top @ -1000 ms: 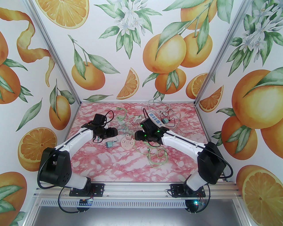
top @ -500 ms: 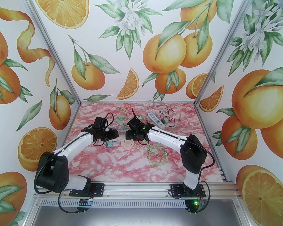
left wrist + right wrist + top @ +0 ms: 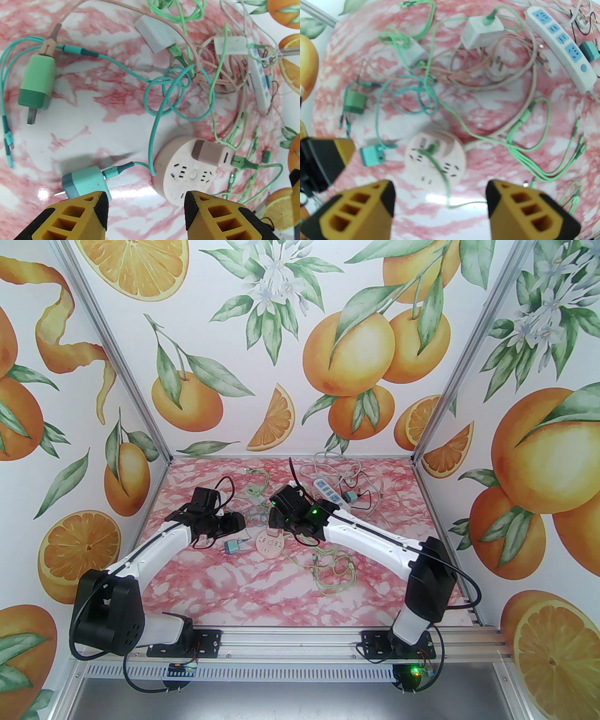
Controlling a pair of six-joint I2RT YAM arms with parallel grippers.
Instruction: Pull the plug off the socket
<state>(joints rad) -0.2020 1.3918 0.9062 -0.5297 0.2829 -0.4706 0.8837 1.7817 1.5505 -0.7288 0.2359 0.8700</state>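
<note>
The round pink socket (image 3: 269, 544) lies flat on the marbled table. A pink plug (image 3: 212, 154) sits in its far side, with a green cable (image 3: 246, 164) leaving it. My left gripper (image 3: 146, 206) is open, just left of the socket (image 3: 187, 173) and a little above the table. My right gripper (image 3: 440, 194) is open too and hovers over the socket (image 3: 436, 159), where the plug (image 3: 431, 146) looks blurred. Neither gripper touches plug or socket. In the top view the left gripper (image 3: 236, 521) and right gripper (image 3: 276, 521) flank the socket's far edge.
A loose teal charger (image 3: 84, 182) lies left of the socket, under my left finger. A green charger (image 3: 37, 86), white adapters (image 3: 481, 30), a white power strip (image 3: 562, 46) and tangled green, teal and pink cables (image 3: 178, 93) crowd the table behind and to the right.
My right arm has swung left from just right of the round socket to above its far edge, its jaws a little wider. My left arm has drawn back slightly to the left.
</note>
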